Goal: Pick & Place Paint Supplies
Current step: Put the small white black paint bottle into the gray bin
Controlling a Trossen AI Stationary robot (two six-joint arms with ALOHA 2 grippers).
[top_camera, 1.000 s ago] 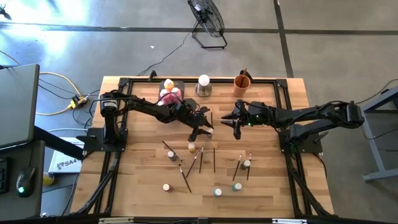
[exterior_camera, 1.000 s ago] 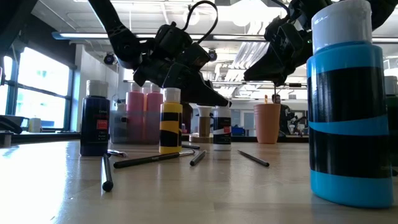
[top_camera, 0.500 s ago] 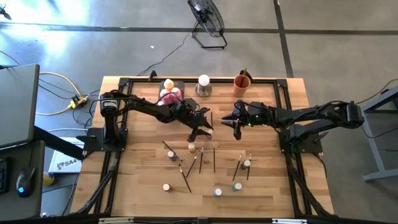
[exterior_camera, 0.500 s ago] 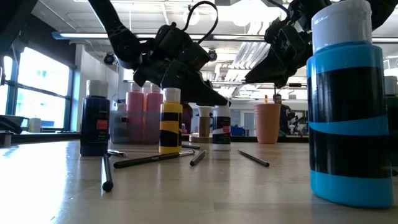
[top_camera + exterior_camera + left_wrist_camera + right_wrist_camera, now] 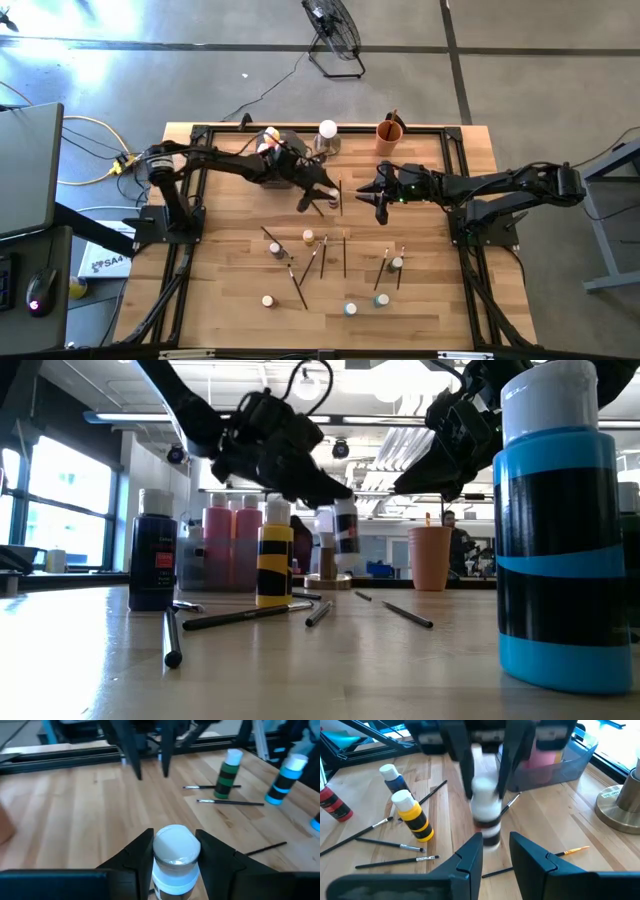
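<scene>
Left pincer [image 5: 318, 193]: pinching a white-capped bottle [image 5: 173, 856], now lifted off the bench [image 5: 230, 280] and carried back toward the tray [image 5: 290, 137]; transfer under way. Right pincer [image 5: 378, 197]: unmoved above mid-bench, slightly spread, empty. Other bottles and brushes [image 5: 344, 254]: still on the bench.

**Crowded middle, open wood on the left**

Facing the left gripper [image 5: 318, 193], the right gripper [image 5: 372, 196] stands near, blocking that way. Just behind it sits the grey tray [image 5: 290, 137]; below lie brushes [image 5: 344, 252] and small bottles [image 5: 308, 238]. Bare table [image 5: 225, 270] opens toward its own base.
</scene>
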